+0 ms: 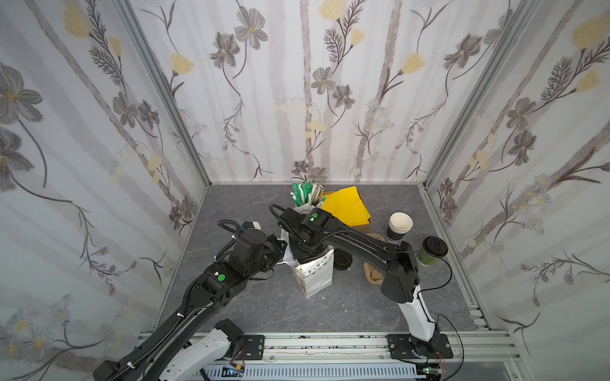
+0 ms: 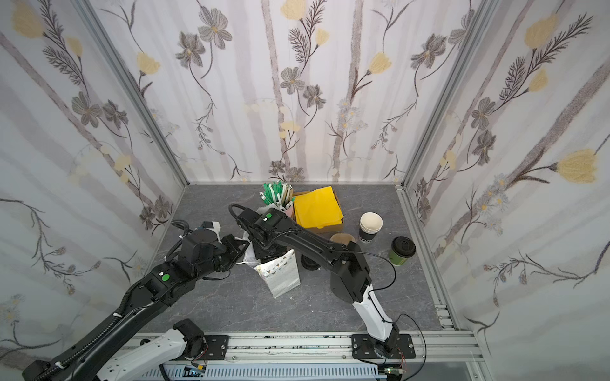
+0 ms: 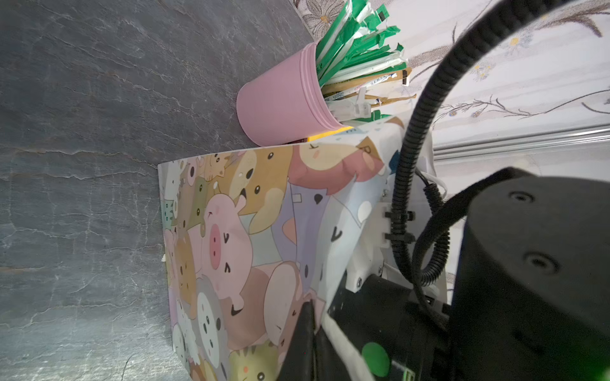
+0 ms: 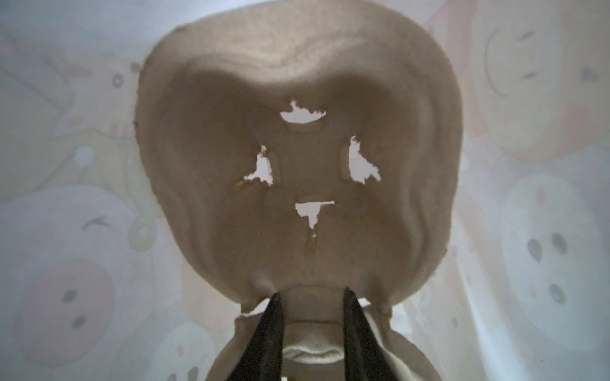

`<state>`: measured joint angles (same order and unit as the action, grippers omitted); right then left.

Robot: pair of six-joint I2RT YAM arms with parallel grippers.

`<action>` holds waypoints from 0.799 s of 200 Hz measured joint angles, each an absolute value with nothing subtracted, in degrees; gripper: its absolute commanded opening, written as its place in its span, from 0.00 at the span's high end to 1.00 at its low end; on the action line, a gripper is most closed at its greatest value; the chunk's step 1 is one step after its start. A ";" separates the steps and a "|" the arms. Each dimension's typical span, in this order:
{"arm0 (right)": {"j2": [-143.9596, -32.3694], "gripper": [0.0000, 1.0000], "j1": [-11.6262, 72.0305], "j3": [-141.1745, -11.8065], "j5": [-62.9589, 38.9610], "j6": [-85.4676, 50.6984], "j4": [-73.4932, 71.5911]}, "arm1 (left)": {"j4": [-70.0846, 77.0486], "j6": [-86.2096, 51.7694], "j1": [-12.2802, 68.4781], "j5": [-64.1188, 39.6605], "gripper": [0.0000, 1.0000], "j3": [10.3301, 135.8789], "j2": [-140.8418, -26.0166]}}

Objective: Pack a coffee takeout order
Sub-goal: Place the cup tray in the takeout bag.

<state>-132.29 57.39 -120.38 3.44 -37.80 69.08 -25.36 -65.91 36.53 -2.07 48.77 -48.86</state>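
Note:
The green paper cup with a black lid (image 1: 429, 259) (image 2: 399, 255) stands at the right of the table, apart from both arms. Folded yellow napkins (image 1: 346, 204) (image 2: 317, 206) lie in a cardboard box at the back. Tan sticks (image 3: 363, 85) stand among green-wrapped ones in a pink cup (image 3: 280, 105). A cartoon-print paper bag (image 1: 315, 275) (image 3: 247, 231) stands upright in the middle. My left gripper (image 3: 312, 306) is shut on the bag's rim. My right gripper (image 4: 312, 293) reaches down inside the bag, shut on the middle ridge of a tan pulp cup carrier (image 4: 297, 66).
A stack of black cups with cream insides (image 1: 397, 231) stands right of the napkin box. Loose black lids (image 1: 343, 260) lie just right of the bag. Another tan carrier (image 1: 374, 273) lies under my right arm. Papered walls close in three sides.

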 measured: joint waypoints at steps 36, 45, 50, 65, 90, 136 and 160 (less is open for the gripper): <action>-131.96 0.74 56.97 -120.38 3.11 -36.69 69.21 | -25.28 -66.89 36.58 -2.37 1.00 49.21 -48.69; -131.87 0.74 56.99 -120.38 3.14 -36.12 69.21 | -25.34 -67.24 36.60 -2.37 1.00 49.28 -48.56; -131.85 0.74 56.99 -120.38 3.14 -36.10 69.23 | -25.36 -67.48 36.60 -2.35 1.00 49.30 -48.47; -131.68 0.74 56.99 -120.16 3.16 -35.83 69.17 | -25.71 -67.66 36.60 -2.31 1.00 49.60 -48.36; -131.33 0.74 56.84 -118.72 3.22 -35.24 68.84 | -26.48 -67.81 36.60 -2.33 1.00 49.84 -48.10; -130.23 0.74 56.55 -116.36 3.14 -34.22 68.16 | -27.46 -67.99 36.64 -2.07 1.00 49.84 -47.27; -130.23 0.74 56.62 -116.33 2.37 -34.02 67.53 | -27.73 -68.18 36.64 -1.93 1.00 49.84 -47.53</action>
<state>-130.23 56.62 -116.33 2.37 -34.02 67.53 -27.73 -68.18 36.64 -1.93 49.84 -47.53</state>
